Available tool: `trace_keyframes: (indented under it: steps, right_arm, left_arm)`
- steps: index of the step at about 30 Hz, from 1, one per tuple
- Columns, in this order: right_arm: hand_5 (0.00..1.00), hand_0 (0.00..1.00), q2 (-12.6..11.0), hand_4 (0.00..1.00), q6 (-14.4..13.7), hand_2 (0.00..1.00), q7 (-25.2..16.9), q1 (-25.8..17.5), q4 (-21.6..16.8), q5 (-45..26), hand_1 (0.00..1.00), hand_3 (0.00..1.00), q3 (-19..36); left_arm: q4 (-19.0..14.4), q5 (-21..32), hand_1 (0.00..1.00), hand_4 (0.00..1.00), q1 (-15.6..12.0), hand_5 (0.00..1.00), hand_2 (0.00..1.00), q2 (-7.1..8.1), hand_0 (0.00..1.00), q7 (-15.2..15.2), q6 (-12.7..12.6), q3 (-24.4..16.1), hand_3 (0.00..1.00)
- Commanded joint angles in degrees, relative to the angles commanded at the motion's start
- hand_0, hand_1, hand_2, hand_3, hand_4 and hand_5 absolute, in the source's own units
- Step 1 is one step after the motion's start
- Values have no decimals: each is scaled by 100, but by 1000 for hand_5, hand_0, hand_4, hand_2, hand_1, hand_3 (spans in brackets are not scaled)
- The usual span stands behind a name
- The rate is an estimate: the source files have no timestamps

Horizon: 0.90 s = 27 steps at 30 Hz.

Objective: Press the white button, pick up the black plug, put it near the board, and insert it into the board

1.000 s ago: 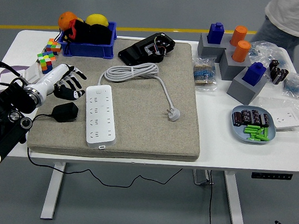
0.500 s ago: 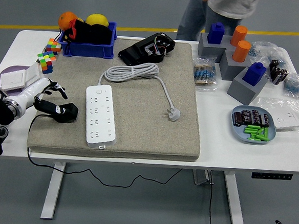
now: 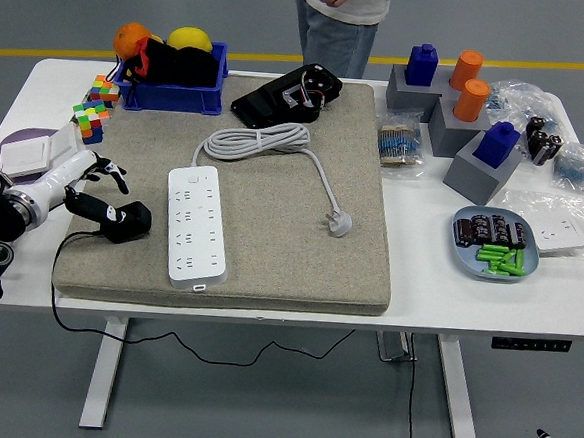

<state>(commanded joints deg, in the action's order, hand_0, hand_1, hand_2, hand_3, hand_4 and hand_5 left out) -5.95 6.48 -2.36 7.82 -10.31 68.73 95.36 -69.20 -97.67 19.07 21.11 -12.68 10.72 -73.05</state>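
Black plug (image 3: 127,219) one, on the mat at left robot hand (image 3: 95,193); one board (image 3: 194,224).

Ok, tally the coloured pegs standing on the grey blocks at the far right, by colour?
Blue square pegs: 2
Orange round pegs: 2
Total: 4, all upright on the grey stepped blocks.

Left hand (image 3: 93,193) reaches in from the left edge, fingers open, thumb at the black plug (image 3: 127,219) at the left side of the grey mat (image 3: 270,248). The plug's cable (image 3: 60,263) trails off the mat's front. White power strip (image 3: 195,224) lies just right of the plug, apart from it, its own white plug (image 3: 339,222) loose on the mat. A person (image 3: 338,17) stands at the far side.
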Motion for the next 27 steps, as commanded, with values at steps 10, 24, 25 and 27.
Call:
trace_keyframes:
  steps: [10,24,25,27]
  right_arm:
    - [493,724,-9,734,3,554,-6,1,0,-27,608,659,-72]
    - [493,724,-17,733,-4,554,-6,11,0,-64,608,658,-133]
    - [493,724,-18,733,-5,554,-5,10,0,-63,608,658,-132]
    - [492,724,-19,734,-6,555,-4,8,0,-61,608,659,-132]
  left_arm:
    - [-195,90,855,998,-99,2,791,99,802,-123,151,74,385]
    - [222,65,850,998,36,2,783,61,802,-271,179,466,349]
    - [254,41,850,998,50,2,783,52,802,-285,173,479,349]
    - [302,28,800,998,75,2,764,41,736,-296,155,509,378]
